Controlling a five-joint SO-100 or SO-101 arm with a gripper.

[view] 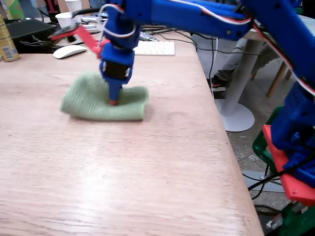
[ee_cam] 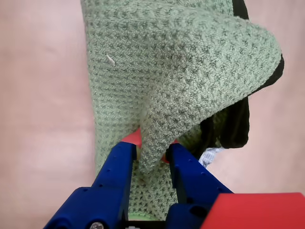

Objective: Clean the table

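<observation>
A green knitted cloth [view: 104,102] lies bunched on the pale wood-grain table [view: 147,172], at its far middle. My blue gripper [view: 114,100] points down onto the cloth's middle. In the wrist view the cloth [ee_cam: 181,71] fills the upper frame over the table [ee_cam: 38,95]. One fold of it is pinched between the two blue, red-tipped fingers [ee_cam: 116,167] of the gripper [ee_cam: 151,152]. The cloth's right corner is lifted and curls over a dark underside.
A white mouse [view: 69,51], a white keyboard [view: 155,47], paper cups [view: 64,18], a black box [view: 27,29] and a can [view: 7,44] stand along the far edge. The table's right edge [view: 221,128] drops off toward a white pedestal table [view: 236,98].
</observation>
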